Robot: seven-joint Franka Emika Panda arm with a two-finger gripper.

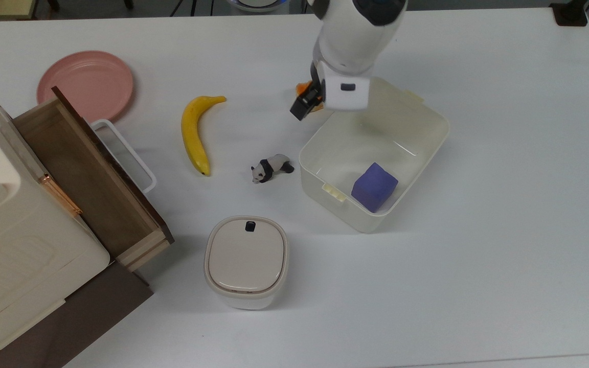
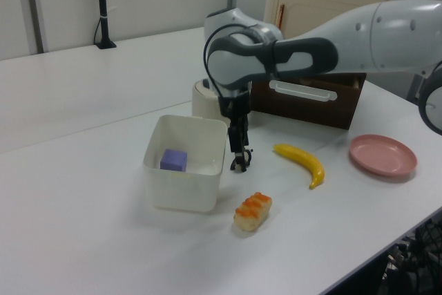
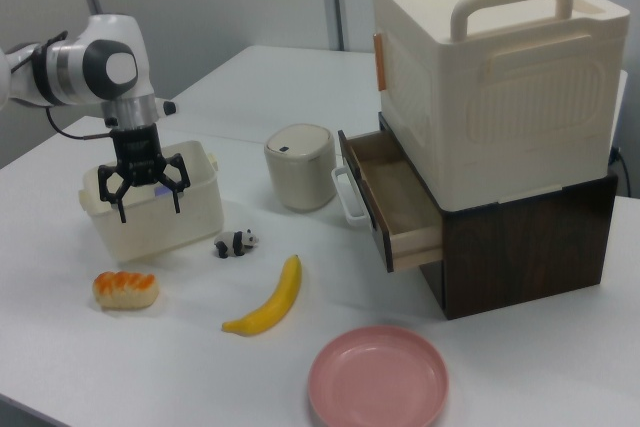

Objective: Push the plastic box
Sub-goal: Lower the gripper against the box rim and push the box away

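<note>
The plastic box (image 1: 417,143) is a cream-white lidless tub right of centre in the top view, with a purple cube (image 1: 374,186) inside. It is also seen in the left view (image 2: 181,188) and the right view (image 3: 195,217). My gripper (image 1: 320,105) hangs at the box's long wall on the bread side, and one black finger (image 1: 302,106) shows outside that wall. In the right view the gripper (image 3: 142,199) is open, fingers spread in front of the box. In the left view the gripper (image 2: 237,159) hangs low just right of the box's wall. Whether it touches the box I cannot tell.
A toy panda (image 1: 271,167) lies just left of the box and a banana (image 1: 195,133) further left. A bread roll (image 2: 253,211) sits by the gripper. There are also a lidded white container (image 1: 246,260), a pink plate (image 1: 85,84), and a cabinet's open wooden drawer (image 1: 85,174).
</note>
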